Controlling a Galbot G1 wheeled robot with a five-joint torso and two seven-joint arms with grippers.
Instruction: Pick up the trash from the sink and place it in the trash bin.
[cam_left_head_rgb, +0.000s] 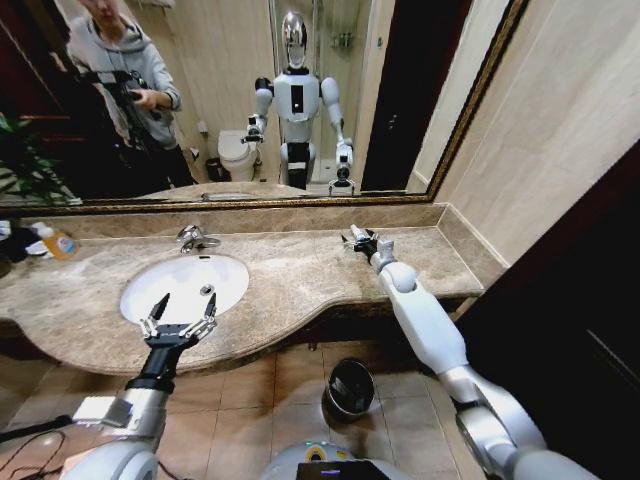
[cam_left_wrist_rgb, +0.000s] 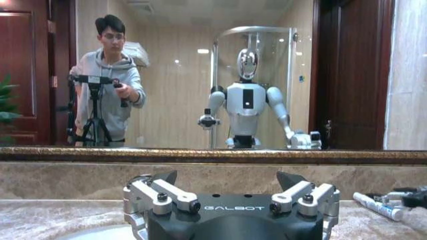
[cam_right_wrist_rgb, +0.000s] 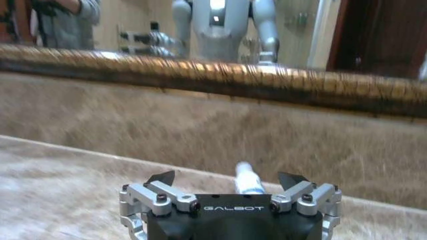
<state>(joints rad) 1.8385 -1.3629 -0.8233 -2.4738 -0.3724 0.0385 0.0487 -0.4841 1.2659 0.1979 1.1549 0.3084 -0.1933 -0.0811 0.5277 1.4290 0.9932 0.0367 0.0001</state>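
Observation:
The white oval sink (cam_left_head_rgb: 165, 290) sits in the marble counter, with a small round fitting at its middle. My left gripper (cam_left_head_rgb: 178, 316) hovers open over the sink's front rim, and its fingers (cam_left_wrist_rgb: 164, 179) hold nothing. My right gripper (cam_left_head_rgb: 362, 240) reaches to the back of the counter right of the sink. It is open, and a small white tube with blue marks (cam_right_wrist_rgb: 245, 176) lies on the counter between its fingertips (cam_right_wrist_rgb: 163, 178). The same tube (cam_left_wrist_rgb: 377, 205) also lies far off in the left wrist view. The black trash bin (cam_left_head_rgb: 350, 388) stands on the floor below the counter.
A chrome faucet (cam_left_head_rgb: 194, 238) stands behind the sink. A clear bottle with orange liquid (cam_left_head_rgb: 56, 241) is at the counter's far left. A framed mirror (cam_left_head_rgb: 250, 200) runs along the back wall. The counter's curved front edge overhangs the tiled floor.

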